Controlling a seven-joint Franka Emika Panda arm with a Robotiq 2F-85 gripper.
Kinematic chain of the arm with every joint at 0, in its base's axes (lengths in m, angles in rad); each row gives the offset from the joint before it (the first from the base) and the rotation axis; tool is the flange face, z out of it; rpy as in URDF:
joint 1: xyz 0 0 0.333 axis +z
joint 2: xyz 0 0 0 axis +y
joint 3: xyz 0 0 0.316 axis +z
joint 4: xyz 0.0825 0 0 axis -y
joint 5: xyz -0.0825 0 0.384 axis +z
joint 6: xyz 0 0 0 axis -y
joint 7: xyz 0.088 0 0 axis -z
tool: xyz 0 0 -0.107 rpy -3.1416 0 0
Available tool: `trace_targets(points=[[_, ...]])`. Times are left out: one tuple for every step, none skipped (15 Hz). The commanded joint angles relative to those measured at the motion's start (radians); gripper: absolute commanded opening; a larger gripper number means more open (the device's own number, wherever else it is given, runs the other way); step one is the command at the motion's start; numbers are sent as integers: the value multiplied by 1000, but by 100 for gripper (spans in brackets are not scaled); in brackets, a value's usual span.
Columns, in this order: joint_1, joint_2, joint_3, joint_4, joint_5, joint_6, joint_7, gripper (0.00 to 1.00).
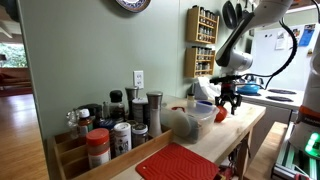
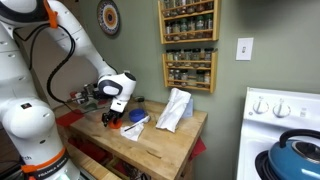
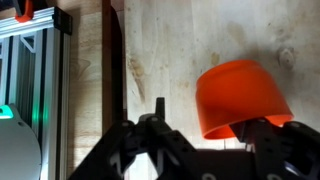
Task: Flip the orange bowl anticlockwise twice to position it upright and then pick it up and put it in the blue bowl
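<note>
The wooden counter (image 1: pixel 215 140) is the reference for everything here; its pale top fills most of the wrist view (image 3: pixel 200 40). The white robot arm (image 2: pixel 40 60) stands off one end of the counter and bends down over that end. In an exterior view, a white stove (image 2: pixel 275 110) stands beyond the counter's opposite end with a blue kettle (image 2: pixel 297 160) on it. A wooden spice rack (image 2: pixel 188 45) hangs on the wall behind the counter.

A crumpled white cloth (image 1: pixel 183 122) lies on the counter around its middle. A flat red ribbed mat (image 1: pixel 178 162) lies on the counter at the end near the arm. A cluster of spice jars (image 1: pixel 120 125) stands along the wall side of that same end, a red-capped jar (image 1: pixel 98 147) among them.

The gripper (image 1: pixel 228 105) hangs just above the counter's arm-side end, pointing down. In the wrist view its (image 3: pixel 210 118) jaws stand wide apart and clasp nothing. One finger (image 3: pixel 268 135) overlaps the lower edge of the orange bowl (image 3: pixel 243 95), and bare wood shows between the bowl and the other finger (image 3: pixel 157 118).

The orange bowl (image 1: pixel 220 116) rests on the counter directly under the gripper, near the counter's arm-side end. I cannot tell which way its mouth faces.
</note>
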Motion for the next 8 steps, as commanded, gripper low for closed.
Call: trace_targets(points=[[4, 24, -2, 14, 55, -17, -59, 38], [4, 26, -2, 16, 60, -18, -66, 32], [4, 27, -2, 18, 67, -20, -75, 24], [4, 26, -2, 19, 71, -22, -83, 14], [4, 24, -1, 19, 73, -24, -90, 8], [4, 17, -1, 19, 70, -27, -96, 0], [5, 9, 0, 19, 62, -28, -98, 0], [6, -5, 2, 17, 56, -33, -103, 0]])
